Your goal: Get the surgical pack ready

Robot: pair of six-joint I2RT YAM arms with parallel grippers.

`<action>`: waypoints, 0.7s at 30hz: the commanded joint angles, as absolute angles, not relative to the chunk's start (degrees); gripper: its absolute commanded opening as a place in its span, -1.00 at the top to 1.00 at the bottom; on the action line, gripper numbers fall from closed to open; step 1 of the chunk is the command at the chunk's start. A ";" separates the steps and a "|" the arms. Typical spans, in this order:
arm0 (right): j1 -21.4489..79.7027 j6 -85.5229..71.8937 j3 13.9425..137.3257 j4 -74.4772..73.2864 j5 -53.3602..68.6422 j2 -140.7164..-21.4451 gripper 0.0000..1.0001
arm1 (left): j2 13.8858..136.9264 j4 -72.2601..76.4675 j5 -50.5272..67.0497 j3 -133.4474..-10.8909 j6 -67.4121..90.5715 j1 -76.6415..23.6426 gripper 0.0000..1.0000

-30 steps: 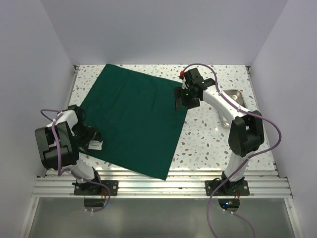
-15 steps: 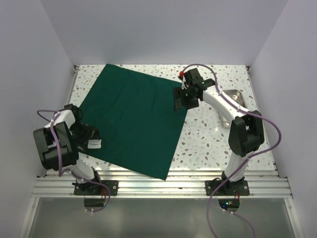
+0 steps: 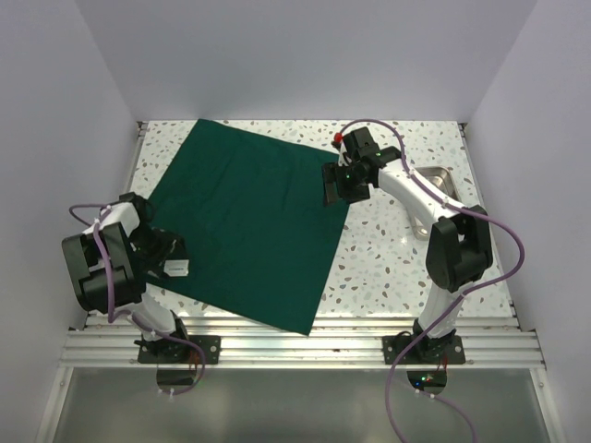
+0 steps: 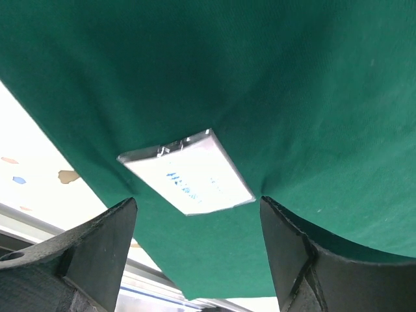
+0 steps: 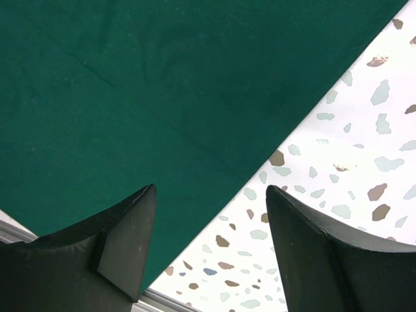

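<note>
dark green cloth point(image 3: 249, 221): spread flat as a single sheet over the left and middle of the speckled table point(image 3: 397, 249), turned at an angle, one corner reaching the near rail.

small white flat packet point(image 4: 186, 172) with blue print: lying on the cloth just inside its left edge.

left gripper point(image 4: 195, 207): hovering low over that left edge, fingers spread wide to either side of the packet in the wrist view, pinching nothing; contact with cloth or packet impossible to tell.

right gripper point(image 5: 211, 195): poised over the cloth's right edge near its far corner, straddling green fabric and bare table, fingers apart, gripping nothing.

steel tray point(image 3: 432, 175): on the far right of the table, partly hidden behind the right arm, well apart from the cloth.
</note>
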State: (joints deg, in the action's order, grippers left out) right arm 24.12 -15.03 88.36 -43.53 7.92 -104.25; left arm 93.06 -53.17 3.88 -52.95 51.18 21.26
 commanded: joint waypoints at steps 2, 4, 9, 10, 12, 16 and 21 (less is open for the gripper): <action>24.43 -15.03 87.98 -41.57 9.76 -102.57 -0.43 | 94.74 -51.94 4.04 -55.99 52.91 22.50 -0.61; 24.43 -14.94 87.98 -41.57 9.76 -102.57 -0.44 | 95.18 -51.94 4.04 -56.07 53.35 22.85 -0.62; 24.43 -14.94 88.33 -41.49 9.84 -102.83 -0.44 | 96.41 -51.94 3.96 -55.99 53.88 23.47 -0.61; 24.43 -14.94 88.50 -41.48 9.84 -103.01 -0.44 | 96.59 -52.29 3.96 -55.99 54.31 23.55 -0.61; 24.43 -14.94 88.50 -41.57 10.02 -103.18 -0.44 | 96.94 -52.38 4.04 -55.90 54.84 23.73 -0.61; 24.52 -14.94 88.94 -41.57 10.28 -103.62 -0.44 | 97.12 -53.08 3.08 -56.51 55.37 23.73 -0.58; 24.52 -15.03 89.47 -41.57 10.63 -104.06 -0.43 | 97.30 -53.35 2.29 -56.51 55.20 23.73 -0.43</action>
